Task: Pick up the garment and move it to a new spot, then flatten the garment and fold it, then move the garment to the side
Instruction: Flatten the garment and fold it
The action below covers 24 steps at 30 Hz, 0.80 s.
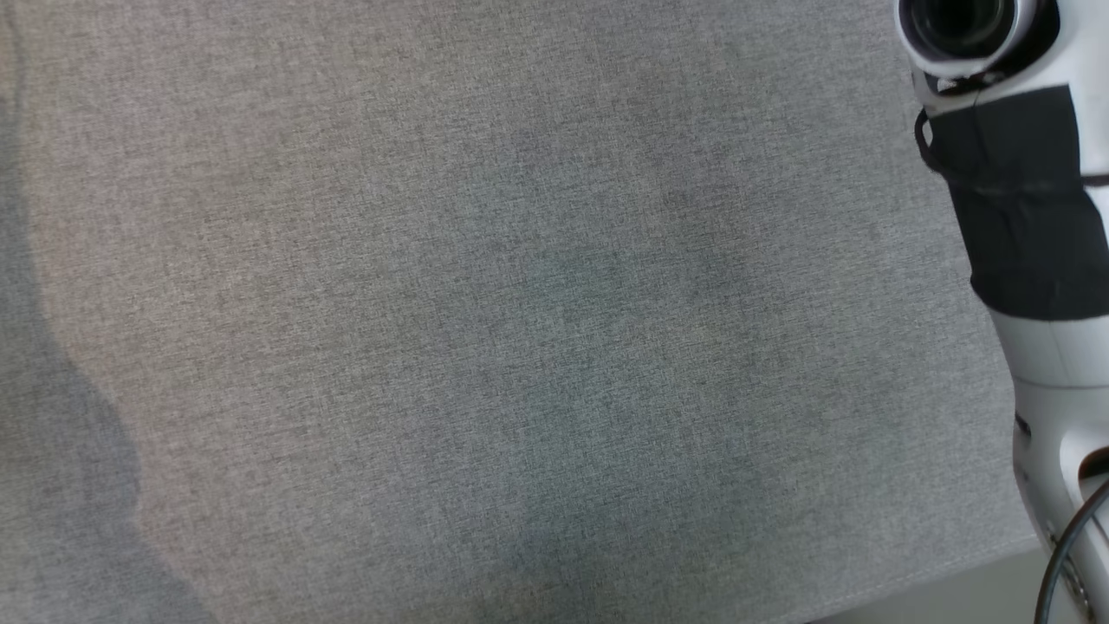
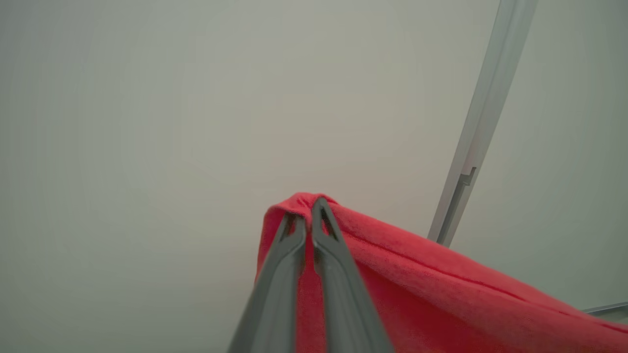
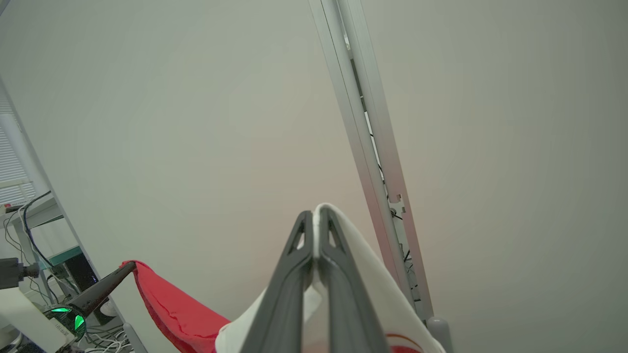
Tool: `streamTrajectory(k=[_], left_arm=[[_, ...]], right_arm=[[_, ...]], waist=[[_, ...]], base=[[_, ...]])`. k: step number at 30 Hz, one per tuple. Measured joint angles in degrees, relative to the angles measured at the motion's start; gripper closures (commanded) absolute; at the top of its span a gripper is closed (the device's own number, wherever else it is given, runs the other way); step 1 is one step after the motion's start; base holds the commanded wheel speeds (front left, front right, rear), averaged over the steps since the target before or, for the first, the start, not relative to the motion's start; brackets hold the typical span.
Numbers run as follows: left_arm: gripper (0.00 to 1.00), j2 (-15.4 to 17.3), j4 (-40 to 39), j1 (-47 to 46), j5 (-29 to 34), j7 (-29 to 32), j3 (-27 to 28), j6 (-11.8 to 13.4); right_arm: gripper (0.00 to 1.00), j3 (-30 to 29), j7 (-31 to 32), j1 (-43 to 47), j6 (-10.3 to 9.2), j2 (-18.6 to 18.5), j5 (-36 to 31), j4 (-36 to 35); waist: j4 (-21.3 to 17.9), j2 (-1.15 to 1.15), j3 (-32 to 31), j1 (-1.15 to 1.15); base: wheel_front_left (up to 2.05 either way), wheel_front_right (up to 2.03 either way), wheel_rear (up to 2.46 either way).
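A grey woven worktop is seen spread below the head camera, and the pale, black-banded right forearm is raised over its right side. The garment, red fleece with a white panel, is judged to be held aloft, clear of the worktop, since it is framed against a pale wall and a slim metal post. It is gripped at two points. The left end effector is clamped together on a bunched red edge, and the right end effector is clamped together on the white edge, with the cloth slung between them. The step in hand is judged to be the carry to a new spot, just ahead of flattening. For the next move, both arms would need to be lowered toward the worktop together and kept spread so the span stays taut. The hanging part should be laid down first, and neither grip should be released until the cloth rests flat.
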Motion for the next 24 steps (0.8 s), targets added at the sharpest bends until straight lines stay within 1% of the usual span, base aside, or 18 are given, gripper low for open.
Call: streamTrajectory(k=[3, 7, 13, 18, 24], left_arm=[[1.0, -0.3, 0.1, 0.0, -1.7, -0.8, -0.2, -0.1], [1.0, -1.6, -0.1, 1.4, -4.5, -1.3, -0.9, -0.1], [1.0, -3.3, -2.4, 8.5, -10.1, -1.4, -2.5, -0.1], [1.0, -4.3, -8.7, 18.8, -15.8, -1.2, -4.7, -0.1], [1.0, -3.0, -20.0, 35.3, -21.5, -1.7, -6.2, -0.1]], right_arm=[[1.0, -0.2, 0.0, 1.8, 0.0, -0.1, -0.5, -2.2], [1.0, -0.4, 0.0, 5.3, 0.0, -0.2, -1.3, -4.9], [1.0, -2.4, 0.0, 12.8, 0.0, -1.8, -1.5, -8.4], [1.0, -4.6, 0.0, 22.7, 0.0, -3.2, -1.2, -11.7], [1.0, -7.2, 0.0, 39.3, 0.0, -4.7, -0.2, -16.8]], waist=[[0.2, 0.0, -0.5, 0.0], [1.1, 0.0, -1.0, 0.0], [3.4, 0.0, -3.1, 0.0], [5.3, 0.0, -6.4, 0.0], [7.4, 0.0, -11.8, 0.0]], base=[[0.0, 0.0, 0.0], [0.0, 0.0, 0.0], [0.0, 0.0, 0.0], [0.0, 0.0, 0.0], [0.0, 0.0, 0.0]])
